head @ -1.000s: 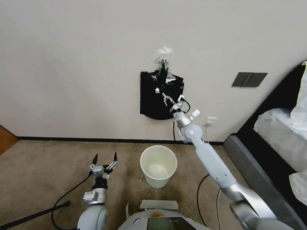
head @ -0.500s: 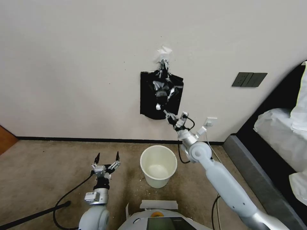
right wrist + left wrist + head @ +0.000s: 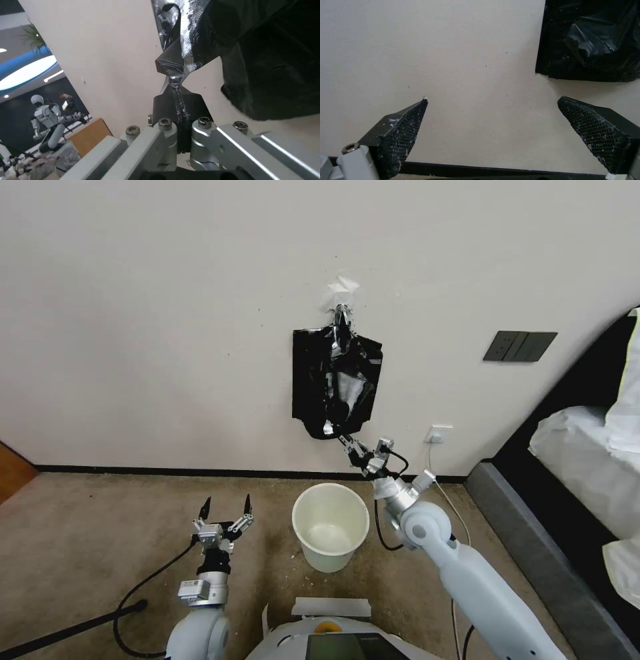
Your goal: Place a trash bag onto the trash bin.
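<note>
The trash bag is a glossy black film trailing down from the flat black pack that hangs on the wall. My right gripper is shut on the film's lower end, just under the pack's bottom edge and above the bin. In the right wrist view, the right gripper pinches a twisted strip of the trash bag. The cream-white trash bin stands open on the carpet below. My left gripper is open, left of the bin, pointing at the wall; the left gripper holds nothing.
The pack hangs from a taped hook. A wall socket and a dark switch panel are to the right. A bed with white bedding fills the right side. Cables and a black pole lie on the carpet.
My right gripper has come down from the pack's upper part to below its bottom edge, drawing the film out with it. The left arm has hardly moved.
</note>
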You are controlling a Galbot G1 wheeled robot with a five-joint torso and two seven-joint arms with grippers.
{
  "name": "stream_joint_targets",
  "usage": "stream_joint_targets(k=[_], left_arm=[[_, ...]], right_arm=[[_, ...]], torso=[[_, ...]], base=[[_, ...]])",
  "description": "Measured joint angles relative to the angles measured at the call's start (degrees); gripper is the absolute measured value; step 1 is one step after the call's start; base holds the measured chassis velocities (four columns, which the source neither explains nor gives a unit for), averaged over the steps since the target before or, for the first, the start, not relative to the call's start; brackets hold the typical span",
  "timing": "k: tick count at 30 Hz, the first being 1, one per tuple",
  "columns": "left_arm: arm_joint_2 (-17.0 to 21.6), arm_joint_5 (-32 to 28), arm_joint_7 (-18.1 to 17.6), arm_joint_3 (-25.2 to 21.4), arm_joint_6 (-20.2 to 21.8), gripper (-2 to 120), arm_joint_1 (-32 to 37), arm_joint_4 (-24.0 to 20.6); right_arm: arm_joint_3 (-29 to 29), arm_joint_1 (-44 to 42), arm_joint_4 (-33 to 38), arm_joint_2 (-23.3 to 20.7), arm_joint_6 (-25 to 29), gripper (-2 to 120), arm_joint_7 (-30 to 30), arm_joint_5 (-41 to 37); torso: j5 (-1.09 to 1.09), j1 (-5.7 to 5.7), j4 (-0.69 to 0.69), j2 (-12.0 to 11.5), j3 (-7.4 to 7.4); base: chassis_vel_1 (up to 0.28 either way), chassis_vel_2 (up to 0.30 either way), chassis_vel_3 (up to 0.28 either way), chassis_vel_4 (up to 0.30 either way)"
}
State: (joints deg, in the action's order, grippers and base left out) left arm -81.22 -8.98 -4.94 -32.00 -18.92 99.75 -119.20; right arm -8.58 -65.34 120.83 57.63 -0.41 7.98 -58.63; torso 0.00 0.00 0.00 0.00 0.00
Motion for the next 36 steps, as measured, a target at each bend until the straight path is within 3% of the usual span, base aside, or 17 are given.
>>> stream_joint_targets(k=[36], left_arm=[[0.5,0.0,0.0,1.0,-0.1,100,-1.1,0.7]], right_arm=[[0.3,-7.7,2.4,-3.8,1.8,0,1.3,10.3]], torso=[[0.0,0.0,0.0,0.0,0.0]], base=[[0.0,0.0,0.0,0.0]])
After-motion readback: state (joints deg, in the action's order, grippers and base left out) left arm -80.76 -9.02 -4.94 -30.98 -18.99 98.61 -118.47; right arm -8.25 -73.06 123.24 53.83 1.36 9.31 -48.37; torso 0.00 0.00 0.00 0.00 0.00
